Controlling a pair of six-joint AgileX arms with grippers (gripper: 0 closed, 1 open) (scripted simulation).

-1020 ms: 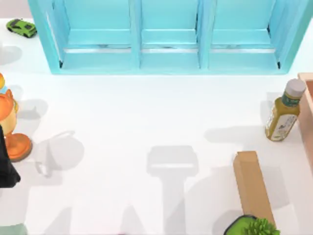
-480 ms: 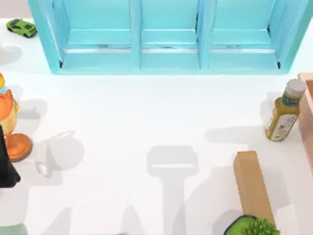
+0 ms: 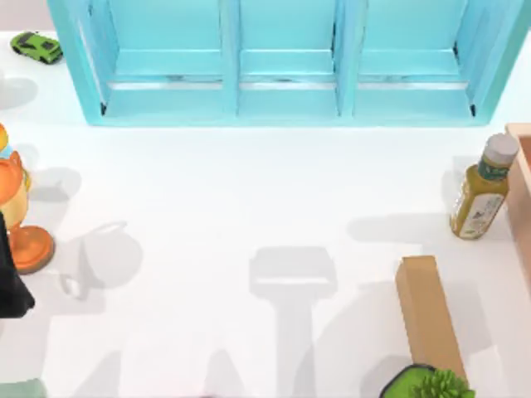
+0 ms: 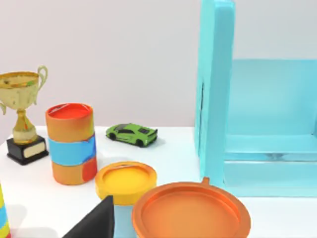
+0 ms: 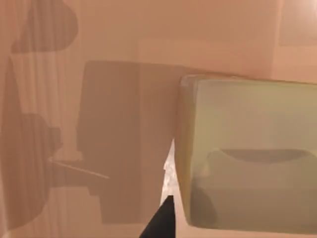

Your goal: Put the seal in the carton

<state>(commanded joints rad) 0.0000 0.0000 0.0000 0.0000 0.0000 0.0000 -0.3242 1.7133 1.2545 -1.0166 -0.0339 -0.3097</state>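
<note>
The seal is a pale tan block seen close up in the right wrist view, with a whitish speckled mark on its edge. It sits over the tan inner surface of the carton, which carries dark shadows. My right gripper shows as a black tip right beside the block's corner. I cannot tell whether it holds the block. In the top view the carton is a tan box at the table's right edge. My left gripper stays parked at the left edge.
A blue cabinet spans the back. A yellow-green bottle stands beside the carton. A long tan bar and a green plant lie at the front right. Orange tins, a trophy and a green toy car crowd the left.
</note>
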